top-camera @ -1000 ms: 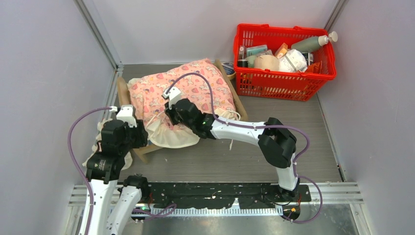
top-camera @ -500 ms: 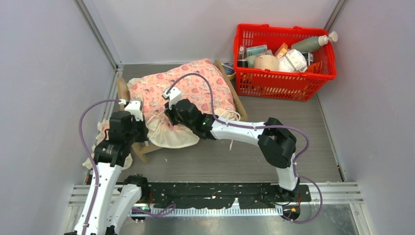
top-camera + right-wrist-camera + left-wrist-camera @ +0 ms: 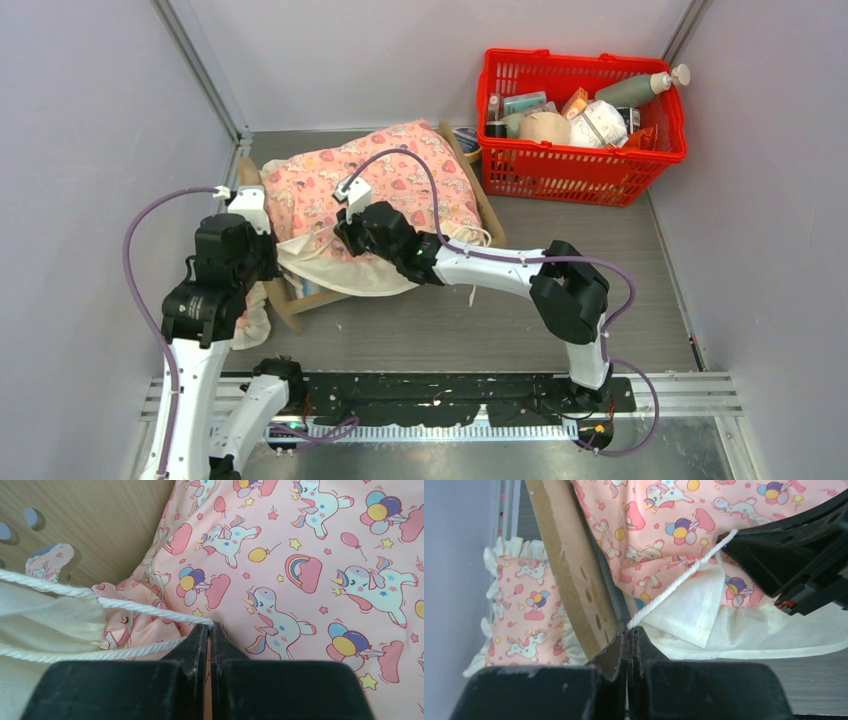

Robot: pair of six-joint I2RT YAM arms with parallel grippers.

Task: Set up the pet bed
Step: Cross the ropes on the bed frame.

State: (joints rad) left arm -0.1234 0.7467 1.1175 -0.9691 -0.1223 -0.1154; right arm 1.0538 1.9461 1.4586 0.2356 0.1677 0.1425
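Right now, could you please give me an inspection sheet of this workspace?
Surface: grey wood-grain table.
Job's things: pet bed left of centre, pink blanket draped over it; pillow lies outside the frame, beside the headboard.
Clutter: red basket at far right, full of bottles and packets.
Grippers: left gripper and right gripper both shut on the white cord.
Cables: purple cable along each arm; the right arm's loops over the blanket.
Surroundings: plain walls on three sides.
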